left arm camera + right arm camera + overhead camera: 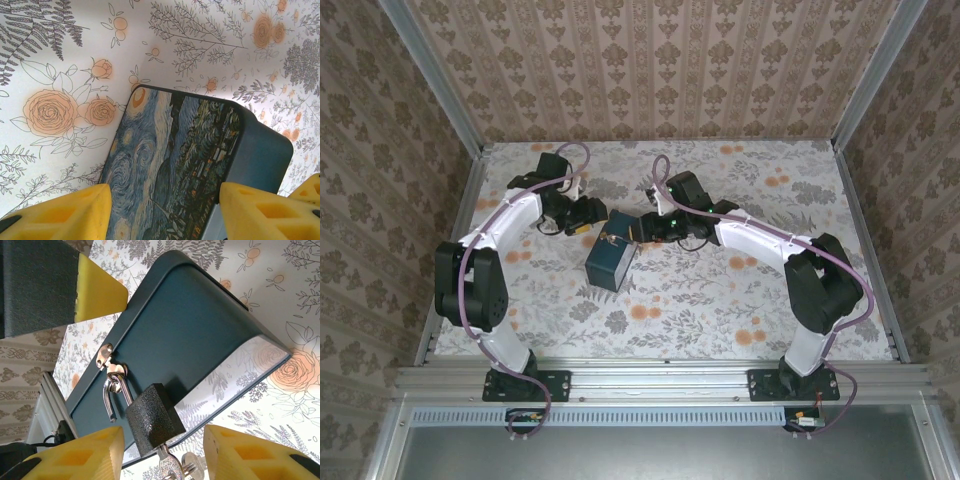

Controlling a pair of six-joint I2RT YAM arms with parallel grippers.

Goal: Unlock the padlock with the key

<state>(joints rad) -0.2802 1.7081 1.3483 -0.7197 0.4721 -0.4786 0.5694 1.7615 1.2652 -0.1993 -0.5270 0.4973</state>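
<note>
At mid-table (720,300), the stiff padlock (152,420) dangles loosely from the blue box (170,150), the key (169,465) in its base, between the right gripper's (162,442) parted fingers, while the left gripper (165,205) stays part open beside the box; probably best to pinch the key's thin, slippery head.

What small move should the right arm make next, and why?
Probably close the right end effector on the key: it sits in the underside of the padlock, between the open fingers, which do not touch it. One shackle end already looks free, so a turn may be unnecessary.
</note>
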